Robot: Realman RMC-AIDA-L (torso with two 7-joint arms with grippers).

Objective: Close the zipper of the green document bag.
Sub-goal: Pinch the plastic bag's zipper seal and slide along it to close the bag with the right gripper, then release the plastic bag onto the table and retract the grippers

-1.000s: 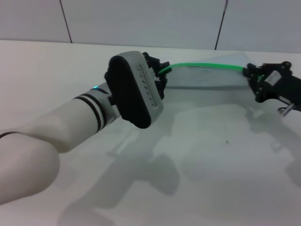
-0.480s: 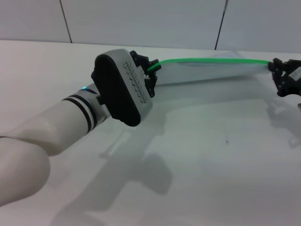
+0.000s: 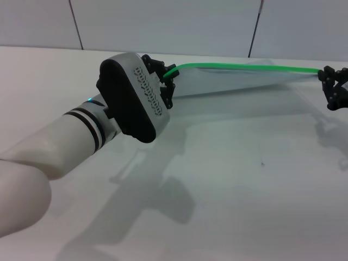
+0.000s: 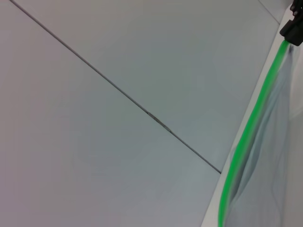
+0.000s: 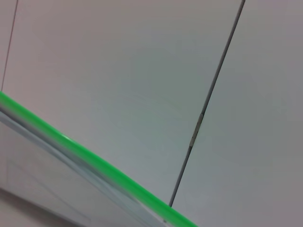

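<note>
left hand (image 3: pixel 167 81) drawn further left, zipper (image 3: pixel 244 68) taut, panelled wall (image 3: pixel 163 24) behind

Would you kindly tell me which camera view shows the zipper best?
The head view: the zipper runs as one green line from the left gripper to the right gripper. The left wrist view shows one stretch along the green document bag; the right wrist view shows a short section.
</note>
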